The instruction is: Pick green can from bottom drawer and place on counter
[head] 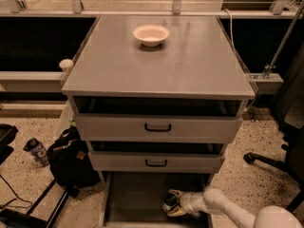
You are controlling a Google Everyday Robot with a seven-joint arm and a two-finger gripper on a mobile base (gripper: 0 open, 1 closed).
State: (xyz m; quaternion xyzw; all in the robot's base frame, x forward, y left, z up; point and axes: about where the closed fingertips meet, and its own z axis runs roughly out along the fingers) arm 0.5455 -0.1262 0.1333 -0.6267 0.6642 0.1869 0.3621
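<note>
My gripper (174,204) reaches into the drawer (133,198), fingers (175,193) apart and astride the can (169,205) at the floor's 4 o'clock. It looks light, thin-walled and slick. I judge a gentle squeeze across its mid-body safest, clear of the rims.

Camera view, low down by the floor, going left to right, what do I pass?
Dark can, black bag, bottom drawer holding the green can with the tool at it, chair base.
</note>
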